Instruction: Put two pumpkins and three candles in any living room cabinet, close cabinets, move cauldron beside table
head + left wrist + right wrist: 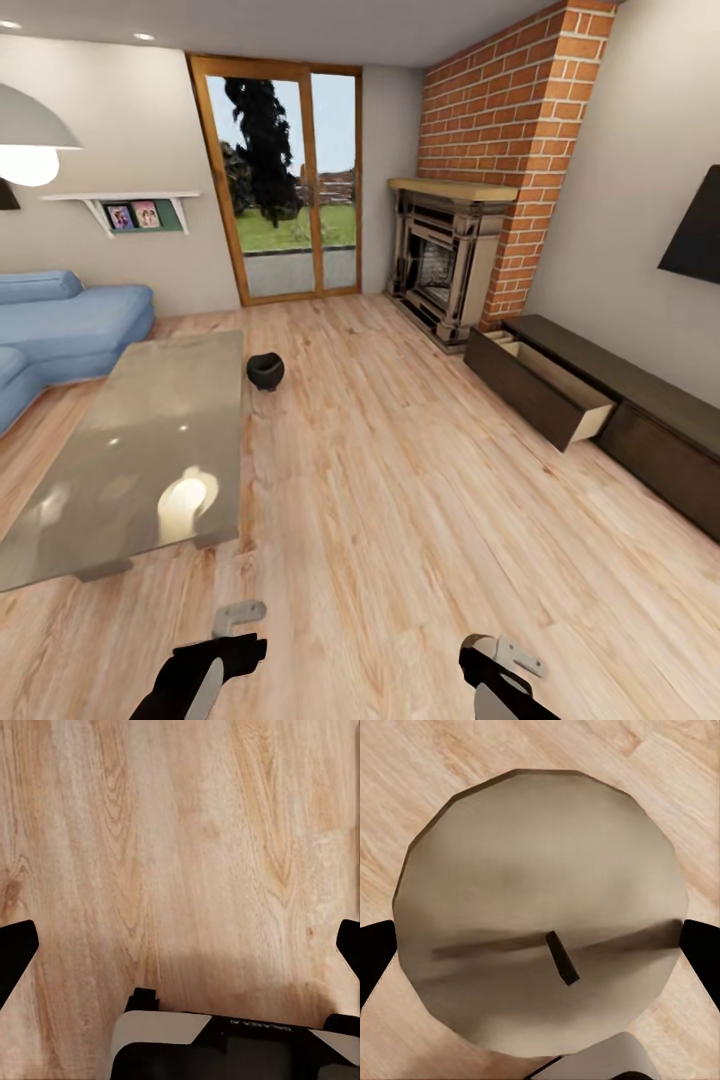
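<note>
Right gripper (pixel 540 945): a candle (pixel 540 915) is seen end-on in the right wrist view, wick (pixel 562 958) up toward the camera, sitting between the two dark fingertips (pixel 375 956) at either edge. Fingers appear pressed against its sides, so it is held clamped. Plank floor (pixel 405 765) is seen behind it, apart from the candle.

Left gripper (pixel 180 945): fingers are spread wide, nothing between them, bare floor below.

In the head view, both arms are held low at the bottom edge. Cauldron (pixel 265 371) is set on the floor just beside the far corner of the table (pixel 150 450). Cabinet (pixel 620 410) is along the right wall, one drawer (pixel 545 390) pulled open, well apart from the right gripper (pixel 495 660). Drawer contents cannot be made out.
</note>
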`<state>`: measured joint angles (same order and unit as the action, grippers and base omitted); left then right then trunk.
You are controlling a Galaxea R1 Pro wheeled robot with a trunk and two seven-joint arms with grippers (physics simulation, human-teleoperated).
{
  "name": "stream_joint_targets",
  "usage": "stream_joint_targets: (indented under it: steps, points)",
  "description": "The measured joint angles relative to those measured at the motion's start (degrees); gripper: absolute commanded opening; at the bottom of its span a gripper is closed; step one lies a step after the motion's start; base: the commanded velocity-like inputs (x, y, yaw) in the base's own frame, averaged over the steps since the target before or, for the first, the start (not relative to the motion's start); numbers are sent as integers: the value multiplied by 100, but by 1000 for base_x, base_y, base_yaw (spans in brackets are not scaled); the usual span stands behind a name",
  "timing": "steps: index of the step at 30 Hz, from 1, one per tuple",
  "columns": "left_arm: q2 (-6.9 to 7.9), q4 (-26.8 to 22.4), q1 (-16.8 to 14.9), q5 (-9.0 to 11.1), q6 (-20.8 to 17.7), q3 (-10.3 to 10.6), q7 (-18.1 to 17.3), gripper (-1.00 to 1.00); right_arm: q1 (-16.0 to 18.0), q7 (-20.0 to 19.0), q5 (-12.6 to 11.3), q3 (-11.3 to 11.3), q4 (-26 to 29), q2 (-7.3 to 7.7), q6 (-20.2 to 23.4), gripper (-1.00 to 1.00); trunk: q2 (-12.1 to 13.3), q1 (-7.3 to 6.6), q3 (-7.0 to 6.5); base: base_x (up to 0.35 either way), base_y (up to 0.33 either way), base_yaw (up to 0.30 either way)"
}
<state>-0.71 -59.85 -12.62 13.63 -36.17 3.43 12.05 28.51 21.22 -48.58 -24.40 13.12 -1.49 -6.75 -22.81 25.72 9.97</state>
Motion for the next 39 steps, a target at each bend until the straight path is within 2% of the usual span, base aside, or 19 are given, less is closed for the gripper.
stream_joint_targets:
  steps: [39]
  points:
    - [8, 7, 0, 0, 7, -1, 2, 100, 0, -5, 2, 1, -5, -1, -5, -100, 0, 0, 0, 308, -9, 0]
